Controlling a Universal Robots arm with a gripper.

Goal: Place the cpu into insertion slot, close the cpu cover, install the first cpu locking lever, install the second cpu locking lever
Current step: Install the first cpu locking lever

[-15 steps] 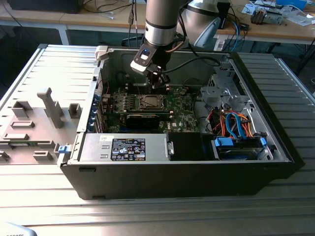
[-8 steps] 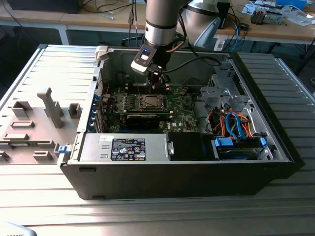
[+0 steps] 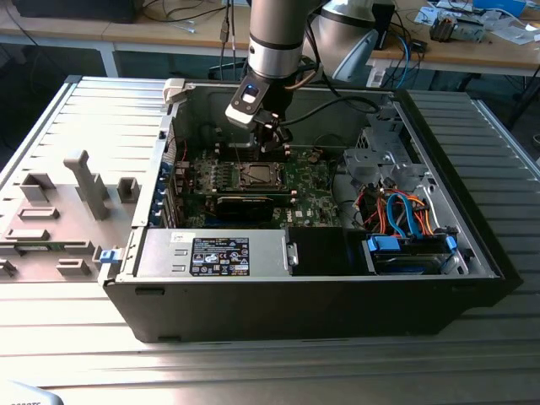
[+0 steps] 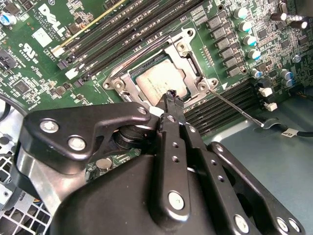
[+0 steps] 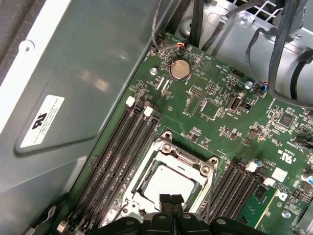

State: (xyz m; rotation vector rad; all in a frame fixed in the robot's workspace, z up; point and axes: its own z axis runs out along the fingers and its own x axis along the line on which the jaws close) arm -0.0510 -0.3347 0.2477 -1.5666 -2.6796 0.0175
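Upper centre in the exterior view, the gripper (image 3: 270, 145), jaws pinched together and empty (probably for pressing), hovers over the cpu cover (image 5: 188, 159), which seems folded down on the cpu (image 5: 168, 185).

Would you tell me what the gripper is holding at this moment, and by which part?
Nothing, it seems: the gripper sits shut and empty over the edge of the metal cover, with the chip lying beneath it.

One cpu (image 5: 168, 185), one coin battery (image 5: 179, 69), one computer case (image 3: 321, 304), one arm (image 3: 274, 34).
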